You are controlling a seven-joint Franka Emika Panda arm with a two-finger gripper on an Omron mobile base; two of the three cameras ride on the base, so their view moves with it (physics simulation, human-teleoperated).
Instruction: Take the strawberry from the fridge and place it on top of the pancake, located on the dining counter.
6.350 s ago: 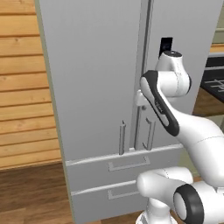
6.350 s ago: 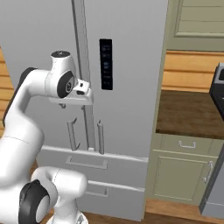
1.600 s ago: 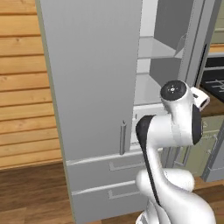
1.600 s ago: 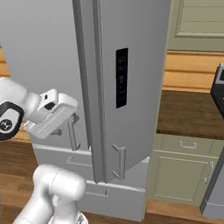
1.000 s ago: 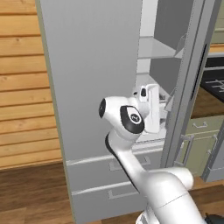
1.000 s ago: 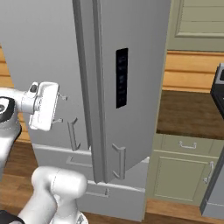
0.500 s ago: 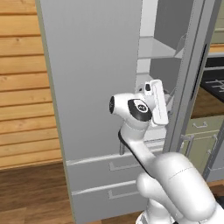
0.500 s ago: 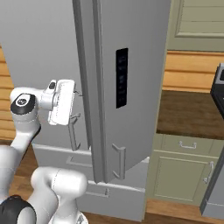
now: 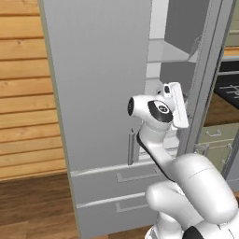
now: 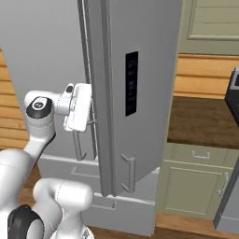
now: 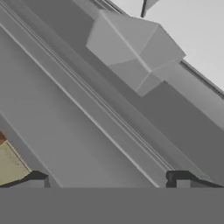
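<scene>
My tool (image 11: 109, 179) hangs open and empty at the gap of the fridge (image 9: 102, 93), its right door ajar; the strawberry, unseen inside, likely soft: pinch its sides gently.

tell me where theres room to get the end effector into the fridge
The way in is the gap between the closed left door and the swung-out right door of the fridge. The clear shelf above looks bare. It is tightest at the open end effector, beside the right door's edge.
</scene>
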